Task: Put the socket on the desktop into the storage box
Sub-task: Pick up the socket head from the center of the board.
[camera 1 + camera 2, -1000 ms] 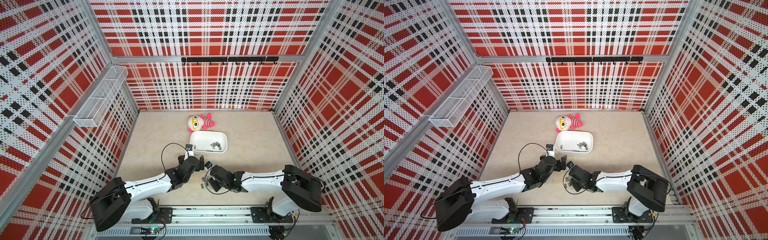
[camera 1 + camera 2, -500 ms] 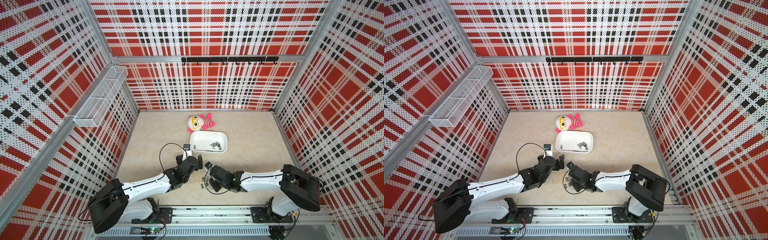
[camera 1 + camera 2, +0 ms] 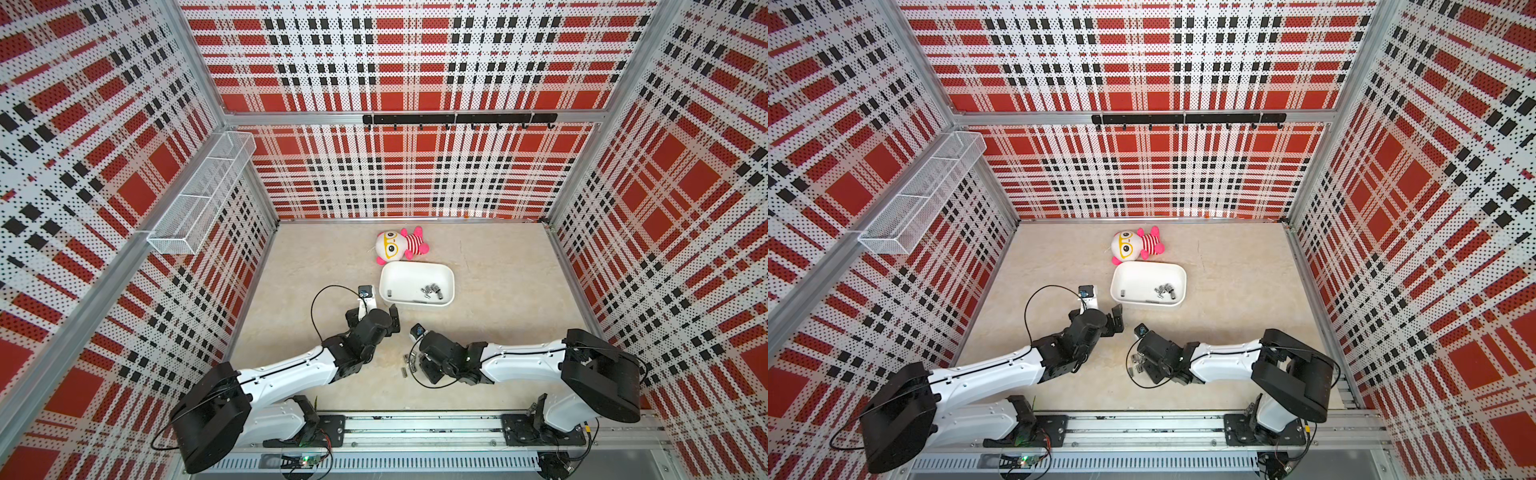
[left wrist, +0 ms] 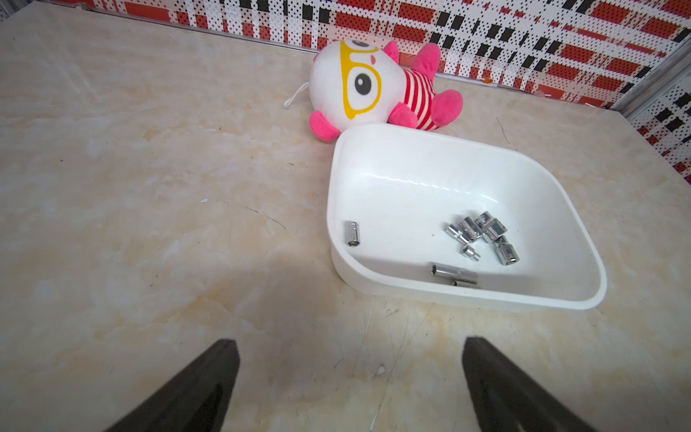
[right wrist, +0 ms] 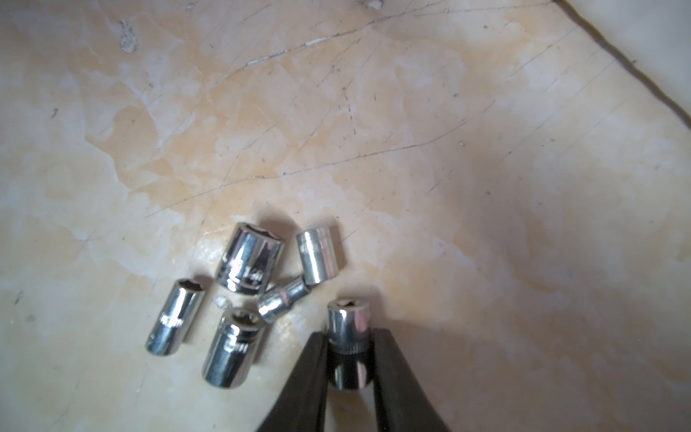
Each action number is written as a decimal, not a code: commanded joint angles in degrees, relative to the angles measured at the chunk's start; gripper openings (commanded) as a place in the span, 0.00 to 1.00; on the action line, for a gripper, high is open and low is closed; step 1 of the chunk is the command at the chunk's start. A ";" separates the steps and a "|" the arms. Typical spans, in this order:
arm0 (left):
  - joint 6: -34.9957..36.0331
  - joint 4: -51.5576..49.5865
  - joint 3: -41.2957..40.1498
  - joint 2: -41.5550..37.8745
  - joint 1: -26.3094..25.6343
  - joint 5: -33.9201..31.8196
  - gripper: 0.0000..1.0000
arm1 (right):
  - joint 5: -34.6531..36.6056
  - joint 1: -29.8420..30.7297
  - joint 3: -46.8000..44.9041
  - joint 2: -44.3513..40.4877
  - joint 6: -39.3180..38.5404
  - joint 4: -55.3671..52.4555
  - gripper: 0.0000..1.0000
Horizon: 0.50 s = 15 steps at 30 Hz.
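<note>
Partly done. Several chrome sockets (image 4: 482,233) already lie in the white storage box (image 4: 467,299), a shallow, glossy plastic tub with rounded corners. My right gripper (image 5: 349,338) is pinched narrow around one short socket (image 5: 349,323), a mirror-bright steel cylinder with a knurled band, low on the veined beige desktop (image 5: 448,149). Five loose sockets (image 5: 250,262) cluster just beside it, still to move. In a top view the storage box (image 3: 415,304) sits at twelve o'clock from them. My left gripper (image 4: 347,359) gapes wide, empty.
</note>
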 commanded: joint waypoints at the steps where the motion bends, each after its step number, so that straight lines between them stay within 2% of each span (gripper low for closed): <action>1: -0.46 -0.74 0.15 -1.09 0.48 -0.59 1.00 | 1.22 0.45 1.00 0.20 0.46 -0.87 0.24; 9: -0.49 -0.79 -0.07 -1.79 0.57 -0.75 1.00 | 3.95 0.50 0.35 -1.74 1.72 -2.08 0.18; 15: -0.54 -0.69 -0.55 -2.78 0.57 -0.61 1.00 | 9.64 0.50 -2.38 -8.45 3.61 -3.95 0.11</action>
